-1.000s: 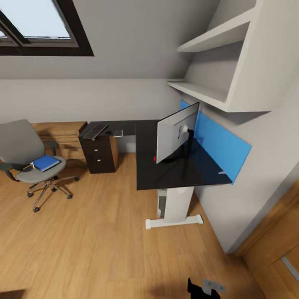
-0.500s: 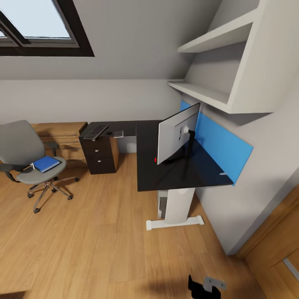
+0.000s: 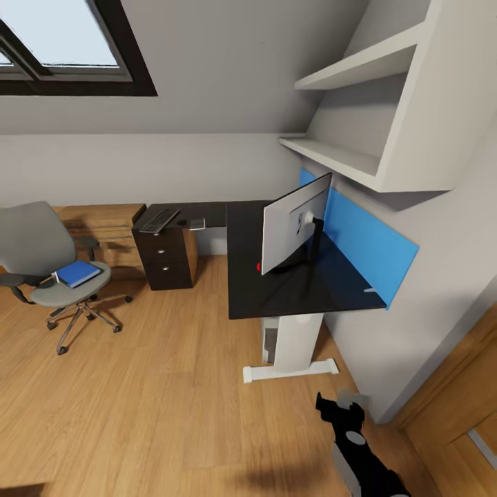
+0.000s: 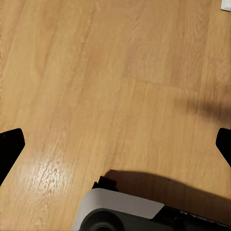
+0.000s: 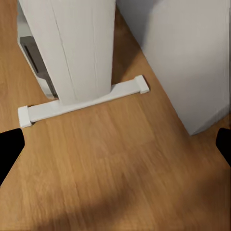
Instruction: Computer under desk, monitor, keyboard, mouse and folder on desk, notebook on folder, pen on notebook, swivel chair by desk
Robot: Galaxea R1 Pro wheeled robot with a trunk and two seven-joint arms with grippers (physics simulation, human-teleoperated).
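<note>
Standing in place: wide light grey monitor (image 3: 295, 224) and long black keyboard (image 3: 157, 219) on the black-topped desk (image 3: 241, 290). Outstanding: bright-blue folder (image 3: 77, 273) lying on the grey swivel chair (image 3: 48, 266). I am carrying nothing, my right gripper (image 3: 341, 406) and left gripper (image 4: 115, 144) both spread wide.

i see the desk (image 3: 241, 290) with a glossy black top, a bright blue back panel and a white leg; the monitor (image 3: 293, 224) shows a light grey back and a red dot at its lower corner; the swivel chair (image 3: 41, 252) is grey with black armrests, the folder (image 3: 77, 273) on it vivid blue; the floor (image 3: 152, 393) is warm honey wood grain; my right end effector (image 3: 339, 404) is black.
</note>
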